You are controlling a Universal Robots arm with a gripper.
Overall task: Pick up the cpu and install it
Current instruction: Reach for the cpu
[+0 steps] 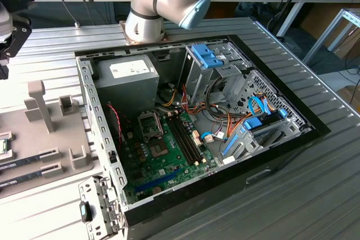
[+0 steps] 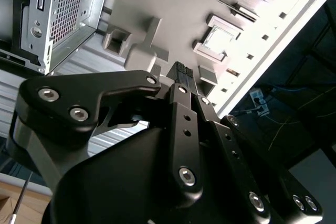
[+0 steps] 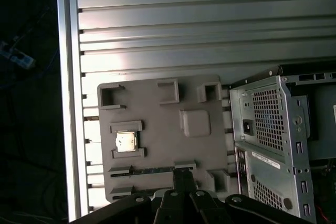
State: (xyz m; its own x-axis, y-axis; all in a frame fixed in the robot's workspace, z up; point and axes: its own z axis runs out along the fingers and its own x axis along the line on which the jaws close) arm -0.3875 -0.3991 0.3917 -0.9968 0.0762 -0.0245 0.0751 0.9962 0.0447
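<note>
Shows claw [image 2: 181, 70] with tips pressed together on nothing, poised over grey parts tray [image 3: 157, 106]. Places cpu [image 3: 125, 141] flat in a square pocket of that tray, apart from the tips. Judged light, stiff, fragile underneath: best gripped by opposite edges, kept level.

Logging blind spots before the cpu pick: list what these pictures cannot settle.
- Socket, exterior view: too small to tell whether its frame is open.
- Tray, exterior view: cut off at the view's left edge.
- Part of the tray's rim, first wrist view: hidden behind the gripper.
- cpu underside, first wrist view: hidden against its tray pocket.
</note>
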